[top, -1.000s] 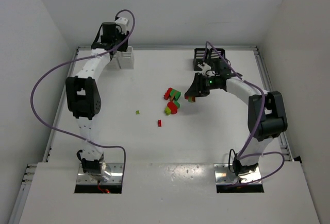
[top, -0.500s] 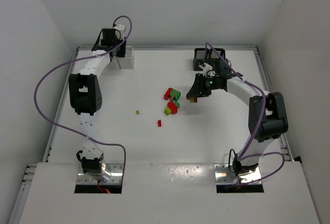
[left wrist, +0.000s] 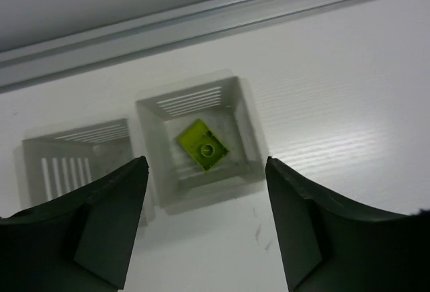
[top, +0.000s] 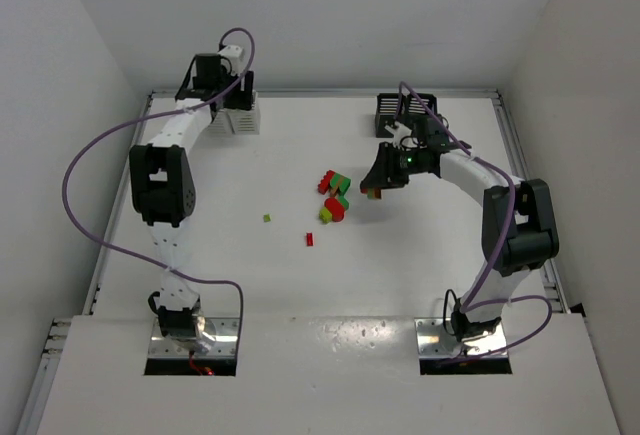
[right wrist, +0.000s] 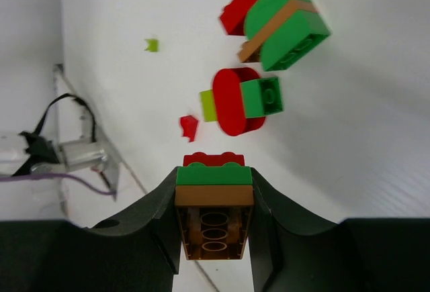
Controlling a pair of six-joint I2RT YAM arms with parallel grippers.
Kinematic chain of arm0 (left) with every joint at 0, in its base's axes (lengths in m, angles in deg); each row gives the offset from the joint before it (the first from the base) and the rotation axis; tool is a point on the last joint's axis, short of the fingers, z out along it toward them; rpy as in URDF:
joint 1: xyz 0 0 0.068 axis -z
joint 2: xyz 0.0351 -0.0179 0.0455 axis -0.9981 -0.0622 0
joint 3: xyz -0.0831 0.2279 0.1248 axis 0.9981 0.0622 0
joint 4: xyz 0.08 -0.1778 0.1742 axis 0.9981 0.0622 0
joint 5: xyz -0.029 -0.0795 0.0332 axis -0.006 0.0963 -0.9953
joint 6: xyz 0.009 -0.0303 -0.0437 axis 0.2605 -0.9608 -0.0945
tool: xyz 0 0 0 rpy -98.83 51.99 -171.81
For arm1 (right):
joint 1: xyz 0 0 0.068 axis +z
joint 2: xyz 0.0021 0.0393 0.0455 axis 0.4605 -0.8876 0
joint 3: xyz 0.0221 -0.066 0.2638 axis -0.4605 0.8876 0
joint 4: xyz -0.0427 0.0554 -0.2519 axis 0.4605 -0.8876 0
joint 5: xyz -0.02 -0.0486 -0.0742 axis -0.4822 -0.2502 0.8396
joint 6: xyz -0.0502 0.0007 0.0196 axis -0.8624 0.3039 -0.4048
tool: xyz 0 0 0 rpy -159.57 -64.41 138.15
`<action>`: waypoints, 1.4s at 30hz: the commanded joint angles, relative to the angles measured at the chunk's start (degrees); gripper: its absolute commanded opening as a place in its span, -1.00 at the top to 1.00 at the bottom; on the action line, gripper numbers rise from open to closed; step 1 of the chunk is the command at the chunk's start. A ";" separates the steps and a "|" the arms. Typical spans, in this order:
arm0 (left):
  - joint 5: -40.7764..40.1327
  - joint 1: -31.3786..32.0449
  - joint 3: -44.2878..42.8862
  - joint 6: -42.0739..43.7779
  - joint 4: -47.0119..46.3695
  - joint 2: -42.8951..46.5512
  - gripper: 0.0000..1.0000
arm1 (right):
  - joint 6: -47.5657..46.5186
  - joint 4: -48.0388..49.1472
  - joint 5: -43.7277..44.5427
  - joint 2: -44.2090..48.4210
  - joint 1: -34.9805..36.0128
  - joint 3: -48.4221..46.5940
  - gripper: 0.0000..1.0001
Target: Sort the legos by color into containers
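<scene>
**Step in hand.** Two sorting actions are in progress, one per arm.

- Left gripper (left wrist: 202,171): the jaws stand wide apart and hold nothing. It hangs directly over a white bin (left wrist: 247,114) at the 11 o'clock corner of the table (top: 420,265). A yellow-green brick (left wrist: 203,146) lies flat on that bin's floor. A second white bin (left wrist: 40,161) sits touching it on the 9 o'clock side in the wrist view; no brick shows in the part visible. This drop-off appears complete.
- Right gripper (right wrist: 213,221): the jaws are clamped on a stacked chunk (right wrist: 213,174) of red, green and orange-brown layers, held just beside the loose pile (top: 333,195), on its 3 o'clock side.

**Remaining items.** The pile near the table centre, a red single (top: 309,239) and a yellow-green single (top: 266,218), both toward 7 o'clock from the pile.

**Next move.**

1. Right arm: carry the chunk left, toward the left gripper. The chunk is multicoloured, so it likely needs either splitting or a decision on which colour governs.
2. Left arm: retract toward 5 o'clock and approach the chunk in the right gripper.
</scene>
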 commanded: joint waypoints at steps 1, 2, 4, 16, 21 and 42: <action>15.22 -1.34 5.75 -1.11 -8.79 12.17 -0.50 | 4.04 3.92 -7.82 1.40 0.20 0.33 1.00; 21.80 -2.03 11.43 0.29 -10.55 14.55 -0.47 | 5.28 6.80 -10.82 1.39 0.20 0.33 1.00; 38.69 -1.08 19.52 2.92 -11.36 21.05 -0.47 | 12.44 15.47 -20.36 0.78 0.89 2.96 1.00; 54.11 16.06 54.90 30.70 2.53 48.84 -0.60 | 31.92 39.44 -38.61 -0.45 5.29 8.51 1.00; 53.07 20.27 55.09 31.06 2.53 48.76 -0.63 | 28.42 34.28 -41.42 -1.06 7.22 6.40 1.00; 41.64 29.51 51.57 16.73 -8.63 46.03 -0.43 | 32.89 33.19 -36.77 -5.81 10.13 2.62 1.00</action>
